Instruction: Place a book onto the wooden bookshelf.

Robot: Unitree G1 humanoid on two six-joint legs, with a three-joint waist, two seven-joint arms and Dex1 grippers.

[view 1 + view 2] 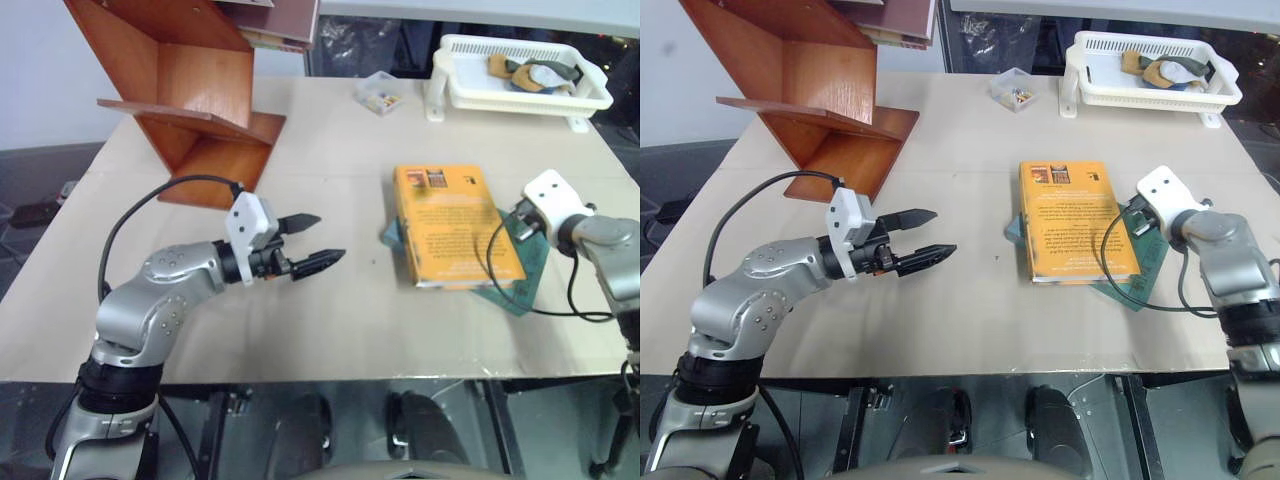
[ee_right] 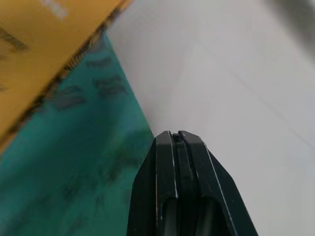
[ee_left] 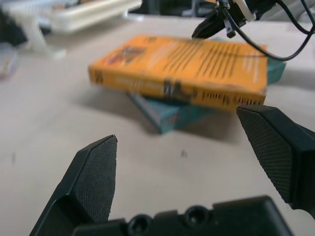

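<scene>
The book, thick and orange-yellow, lies flat on a thinner teal book right of the table's middle. My left gripper hovers open over the table to the left of it, pointing at it, with nothing between its fingers; the book's spine faces it. My right gripper is shut, its tip at the teal book's right edge just beside the orange book; I cannot tell whether it touches. The wooden bookshelf, reddish-brown with slanted boards, stands at the far left corner.
A white plastic basket holding small items stands at the far right. A small clear box sits near the table's far middle. Books rest on the shelf's top. A black cable loops over the books by my right wrist.
</scene>
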